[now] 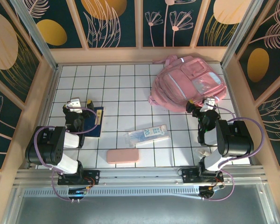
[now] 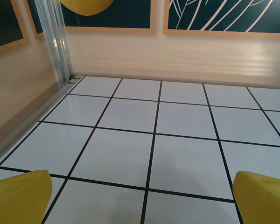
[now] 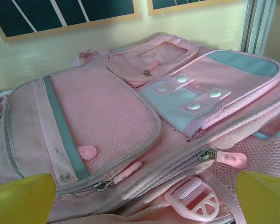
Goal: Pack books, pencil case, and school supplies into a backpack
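With the backpack (image 1: 189,84) lying seemingly zipped at the far right of the tiled table (image 1: 112,84), opening it is judged the step in hand. The right gripper (image 1: 206,103) (image 3: 142,198), its yellow fingers spread wide and empty just before the bag, would best be closed on the pink zip pull (image 3: 231,158) and drawn along the zip line, not lifted. The left gripper (image 1: 82,103), likewise spread and holding nothing, is seen just beside the navy book (image 1: 94,122). The backpack is laid front-up, its long axis slanting from near-left to far-right — which end is the top cannot be told.
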Tool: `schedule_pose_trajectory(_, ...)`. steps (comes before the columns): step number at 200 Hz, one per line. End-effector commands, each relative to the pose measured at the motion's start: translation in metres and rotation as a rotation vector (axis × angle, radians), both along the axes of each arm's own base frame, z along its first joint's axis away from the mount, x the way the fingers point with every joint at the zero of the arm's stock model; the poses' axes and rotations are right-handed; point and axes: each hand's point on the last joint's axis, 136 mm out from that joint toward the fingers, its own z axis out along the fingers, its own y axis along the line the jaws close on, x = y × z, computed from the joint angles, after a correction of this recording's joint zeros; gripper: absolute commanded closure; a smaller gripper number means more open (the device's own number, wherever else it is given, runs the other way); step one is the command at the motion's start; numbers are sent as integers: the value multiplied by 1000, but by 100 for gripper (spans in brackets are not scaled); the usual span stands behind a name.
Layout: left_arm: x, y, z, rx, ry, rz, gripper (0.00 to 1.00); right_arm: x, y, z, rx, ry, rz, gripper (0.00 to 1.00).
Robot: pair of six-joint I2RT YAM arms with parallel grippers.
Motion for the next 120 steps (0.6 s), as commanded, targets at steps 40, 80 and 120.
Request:
schedule_pose_trajectory(40,5,3,11,-18,-36,11,1,3,-1,13,-13,-42,3,1)
schedule_pose_trajectory(80,-5,44,64,-194,5,300,1,5,-50,39,251,99,-288,1)
schedule_pose_trajectory(120,14,-58,113,-510,225,-221,1,15,-28,32,607,348,-302,1)
